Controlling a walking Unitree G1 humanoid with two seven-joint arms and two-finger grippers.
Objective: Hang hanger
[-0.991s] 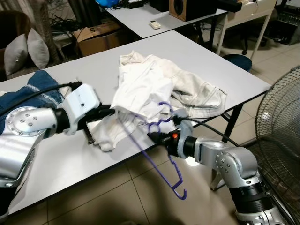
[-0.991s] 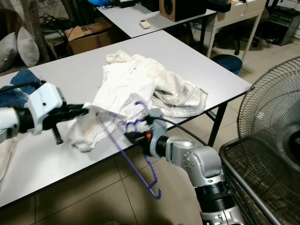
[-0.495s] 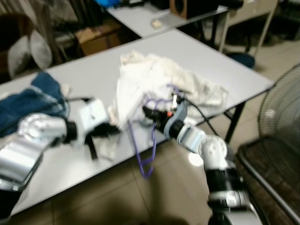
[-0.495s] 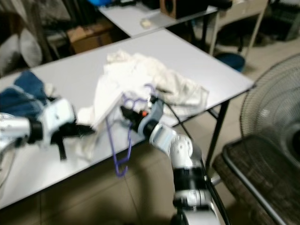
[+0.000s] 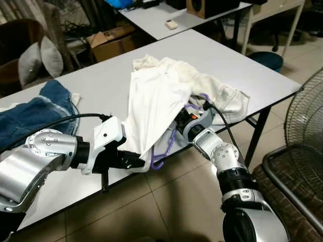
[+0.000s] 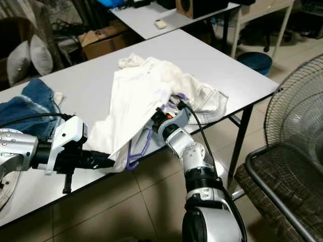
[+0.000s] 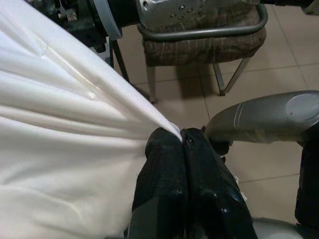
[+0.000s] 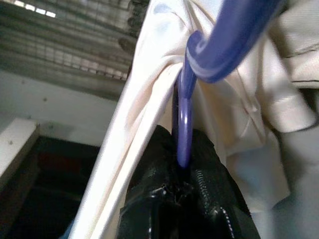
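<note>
The white surface [image 5: 242, 65] is carrying a white garment [image 5: 156, 96] spilling over its near edge. The left end effector [image 5: 132, 162] is pinching the garment's hem there. The right end effector [image 5: 177, 121] is clamping the purple hanger [image 6: 137, 151], mostly under the cloth.

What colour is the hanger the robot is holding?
Purple; the hanger shows best in the right wrist view.

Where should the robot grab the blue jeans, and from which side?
Probably the bunched edge of the jeans nearest the table's front, coming from above. They lie flat and crumpled, so a raised fold is easiest to pinch. Both grippers are busy: the left gripper pinches the white shirt, and the right gripper holds the purple hanger.
</note>
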